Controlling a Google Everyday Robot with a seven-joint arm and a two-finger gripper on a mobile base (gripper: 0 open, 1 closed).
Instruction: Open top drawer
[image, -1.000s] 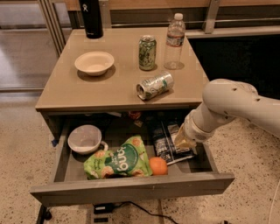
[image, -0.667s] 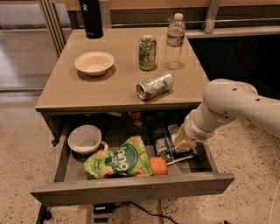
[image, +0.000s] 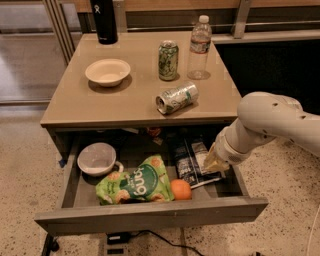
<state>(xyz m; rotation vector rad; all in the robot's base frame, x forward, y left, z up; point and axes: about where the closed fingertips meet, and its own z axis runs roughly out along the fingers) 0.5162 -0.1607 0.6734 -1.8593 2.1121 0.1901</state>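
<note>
The top drawer (image: 150, 216) is pulled far out from under the tan table (image: 135, 107). Its plain grey slab front faces me. Inside lie a white cup (image: 97, 158), a green snack bag (image: 135, 182), an orange (image: 180, 189) and dark packets (image: 192, 159). My gripper (image: 215, 162) reaches down from the white arm (image: 272, 122) into the drawer's right side, over the dark packets.
On the table stand a beige bowl (image: 107, 72), a black bottle (image: 105, 21), an upright green can (image: 168, 60), a water bottle (image: 200, 47) and a green can on its side (image: 176, 97). A cable (image: 165, 240) runs on the speckled floor under the drawer.
</note>
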